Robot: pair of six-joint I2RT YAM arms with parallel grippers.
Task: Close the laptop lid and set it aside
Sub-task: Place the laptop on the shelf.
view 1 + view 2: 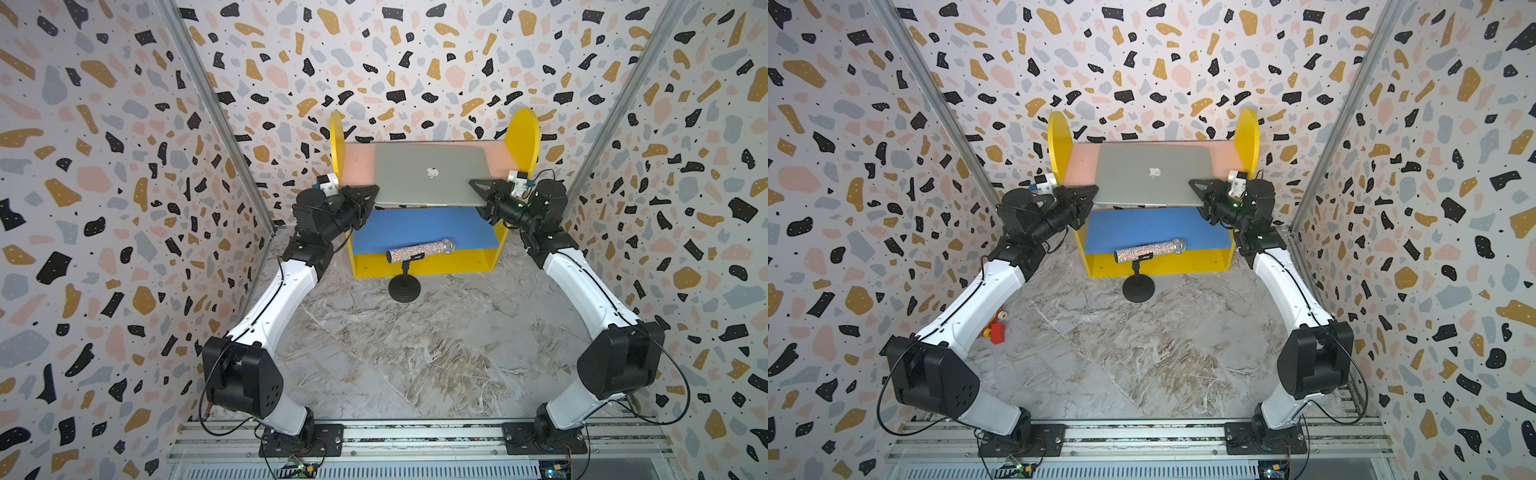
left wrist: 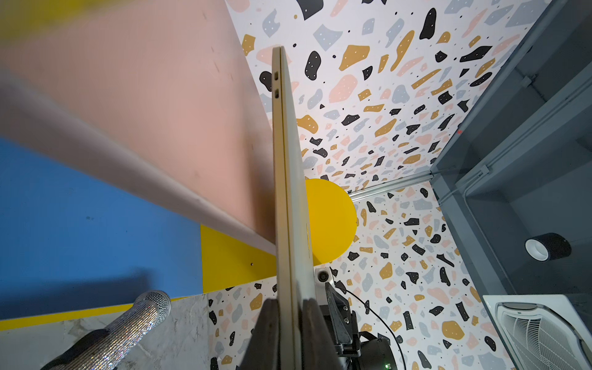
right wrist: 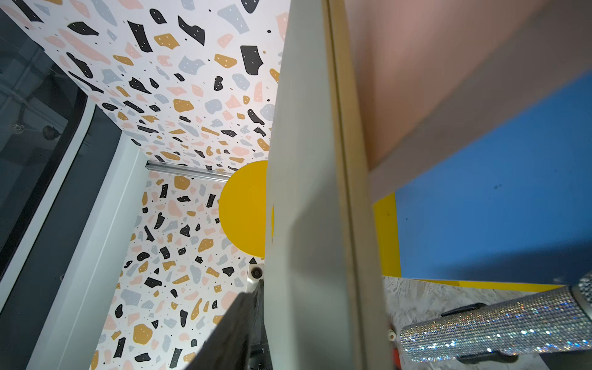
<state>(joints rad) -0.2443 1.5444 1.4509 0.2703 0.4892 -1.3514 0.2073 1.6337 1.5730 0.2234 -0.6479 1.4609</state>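
Standing at the back of a marbled tabletop (image 1: pixel 415 353), a yellow shelf unit (image 1: pixel 465 262) has a pink upper shelf (image 1: pixel 357 166) and a blue lower shelf (image 1: pixel 415 228). The silver laptop (image 1: pixel 428 185) is tilted over the pink shelf with its lid (image 1: pixel 1142 166) shut, the apple logo up and its near edge overhanging. The left gripper (image 1: pixel 376 192) is clamped on the laptop's left edge, with both fingers (image 2: pixel 269 336) pressed against it. The right gripper (image 1: pixel 473 188) straddles the right edge, partly open; its one visible finger (image 3: pixel 230 333) stands clear of the lid. A glittery microphone (image 1: pixel 419 250) rests tilted on a black stand (image 1: pixel 404 286) in front of the shelf unit. A small red toy (image 1: pixel 997 332) sits beside the left arm.
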